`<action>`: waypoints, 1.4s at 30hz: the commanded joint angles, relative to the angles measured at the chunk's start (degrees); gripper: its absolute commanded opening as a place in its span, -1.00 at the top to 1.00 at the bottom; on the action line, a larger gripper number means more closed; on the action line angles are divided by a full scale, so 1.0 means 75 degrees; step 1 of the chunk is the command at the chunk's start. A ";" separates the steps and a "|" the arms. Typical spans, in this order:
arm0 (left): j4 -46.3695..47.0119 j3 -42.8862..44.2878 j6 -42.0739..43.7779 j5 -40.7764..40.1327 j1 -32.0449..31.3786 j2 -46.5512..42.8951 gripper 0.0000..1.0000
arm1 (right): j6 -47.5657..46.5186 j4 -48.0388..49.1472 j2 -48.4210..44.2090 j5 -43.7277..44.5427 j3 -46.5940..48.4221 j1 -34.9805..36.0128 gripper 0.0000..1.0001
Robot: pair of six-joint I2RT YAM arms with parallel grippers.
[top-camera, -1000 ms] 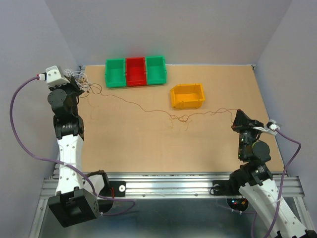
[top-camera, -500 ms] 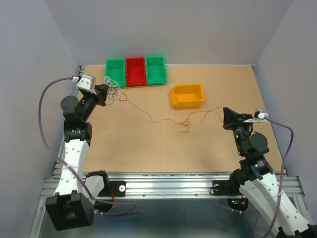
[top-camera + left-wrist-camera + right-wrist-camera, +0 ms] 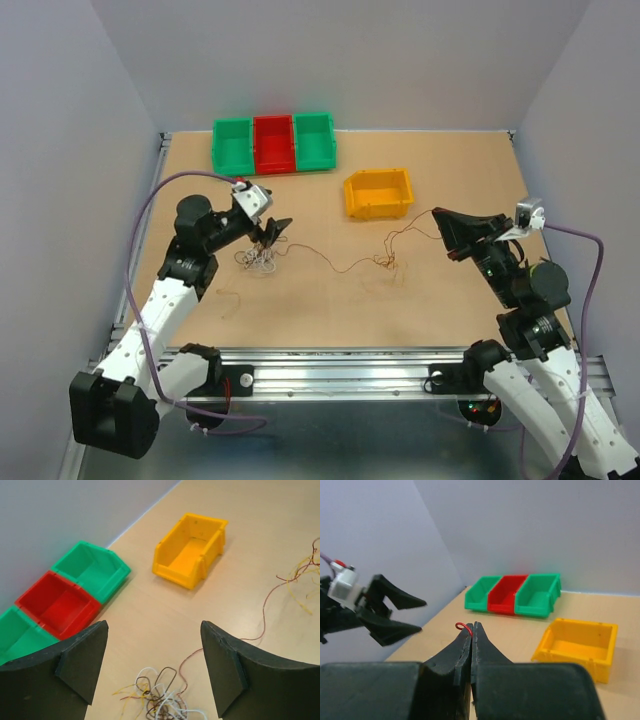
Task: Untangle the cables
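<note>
— what is under you?
— a tan wooden table (image 3: 450,300). at its far edge stands a green-red-green row of three plastic bins (image 3: 273,144). nearer and to the right, apart from that row, sits a yellow plastic bin (image 3: 379,192).
— and your hands?
— my left gripper (image 3: 154,626) has its two black fingers (image 3: 80,660) wide apart with nothing between them. it hovers close to a small tangle of thin white, yellowish and brown cables (image 3: 157,700) lying on the table. my right gripper (image 3: 472,630) is raised off the table with its fingers pressed together. they are pinching the end of a thin reddish-brown wire (image 3: 463,626), and a little red hook of it pokes out at the tips.
— where does that wire run?
— from my right fingertips it drops to a small knot of reddish and yellowish strands (image 3: 385,262) in front of the yellow bin. from there it trails left across the table to the tangle by my left gripper.
</note>
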 commanded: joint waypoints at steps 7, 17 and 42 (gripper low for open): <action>0.1306 0.0126 0.0881 -0.0339 -0.2482 0.2011 -0.76 | 0.0070 0.0316 0.0566 -0.0661 0.1322 -0.0059 0.99; 0.1647 0.0526 0.1126 -0.0704 -0.3856 0.3502 -0.76 | 0.0269 0.0961 0.0919 -0.0814 0.1370 -0.0059 0.99; 0.1436 0.1615 0.0881 -0.1863 -0.4396 0.5577 0.03 | 0.0293 0.1078 0.0193 -0.0533 0.1136 -0.0059 0.99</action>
